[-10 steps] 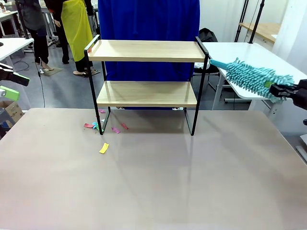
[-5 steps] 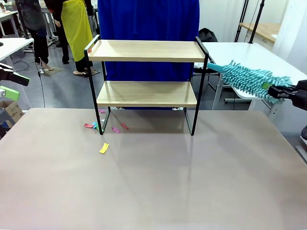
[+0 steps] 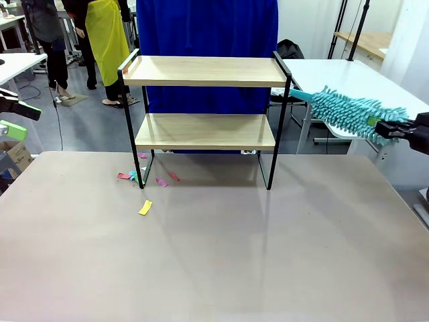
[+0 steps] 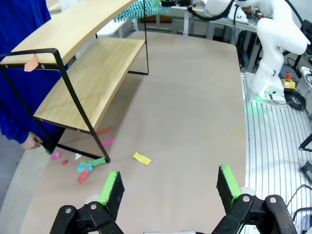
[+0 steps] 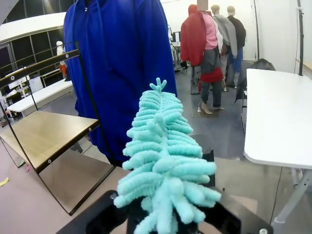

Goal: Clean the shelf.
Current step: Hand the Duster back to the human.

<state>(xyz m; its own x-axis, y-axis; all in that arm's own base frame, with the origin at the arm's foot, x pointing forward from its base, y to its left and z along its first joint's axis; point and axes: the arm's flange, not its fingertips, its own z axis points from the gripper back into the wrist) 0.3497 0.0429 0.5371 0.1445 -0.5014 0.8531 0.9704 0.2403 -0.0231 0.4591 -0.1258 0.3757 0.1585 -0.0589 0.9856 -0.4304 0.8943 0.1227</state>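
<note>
The shelf (image 3: 204,72) stands at the far middle of the table, two light wooden boards in a thin black frame; it also appears as the shelf (image 4: 92,73) and the shelf (image 5: 44,131). To its right, about level with the top board, my right gripper (image 3: 397,127) is shut on the fluffy head of a teal duster (image 3: 352,109), whose handle points toward the shelf's right frame. That duster (image 5: 163,156) rises from the jaws in the right wrist view. My left gripper (image 4: 169,187) stands open above the table's left side, its green pads (image 4: 111,186) wide apart and empty.
Small coloured paper scraps (image 3: 144,178) and a yellow one (image 3: 145,207) lie on the table by the shelf's left legs. A person in blue (image 3: 208,27) stands behind the shelf. A white table (image 3: 348,74) is at the far right.
The duster has shifted slightly toward the shelf and a little lower over the last second. The left arm has not moved.
</note>
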